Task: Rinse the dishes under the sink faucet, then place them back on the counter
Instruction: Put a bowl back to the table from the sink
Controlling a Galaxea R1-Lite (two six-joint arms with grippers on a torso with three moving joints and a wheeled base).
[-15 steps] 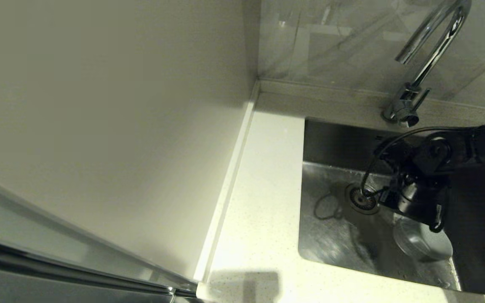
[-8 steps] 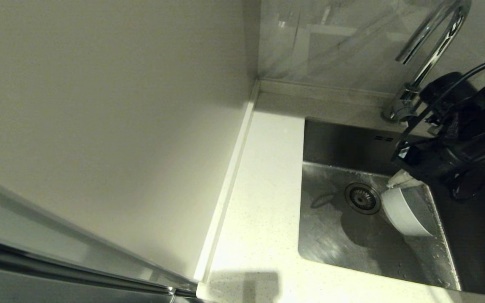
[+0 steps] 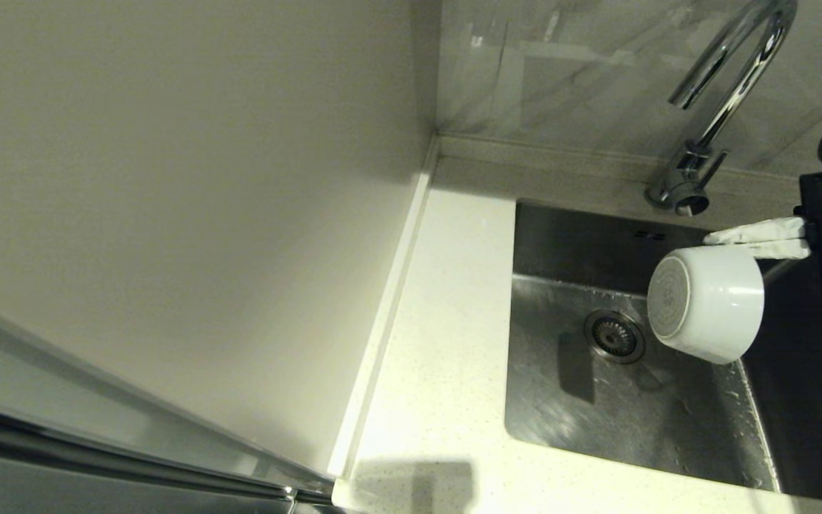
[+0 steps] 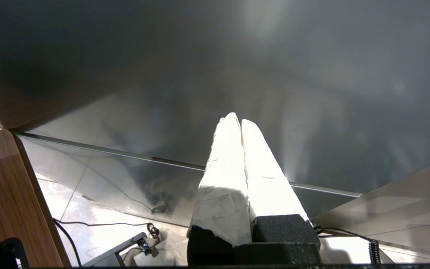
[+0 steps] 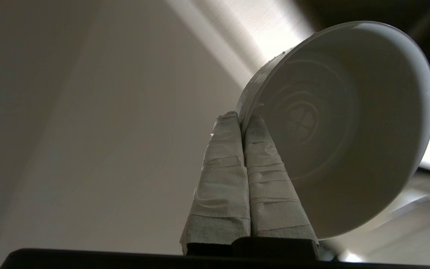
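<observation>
Biggest thing in the head view is the plain off-white panel (image 3: 168, 200) filling the whole left side, then the speckled desk (image 3: 447, 343) running as a strip from near to far between that panel and the sink (image 3: 582, 407). The sink is a steel basin with its drain strainer (image 3: 614, 335) about in the middle of the visible floor, and the floor looks wet – so my guess is the rinsing of this bowl is done or nearly done.

The faucet (image 3: 725, 93) stands at the far edge, spout curving over the basin. No water stream that I can make out.

Then the white bowl (image 3: 707, 303) – it's up in the air over the right part of the sink, tipped on its side with its foot facing left and its mouth facing right. Held like that, any leftover water would probably run out into the basin rather than onto the desk, which makes sense before carrying it away.

The right pincer (image 3: 757, 239) comes in from the right edge and is clenched on the bowl's rim (image 5: 243, 117), one taped finger (image 5: 220, 175) outside the wall and one inside. A thin rim pinch on a wet bowl – could slip if swung hard.

The left pincer (image 4: 239, 121) is parked out of the way, fingers pressed together, grasping nothing.
</observation>
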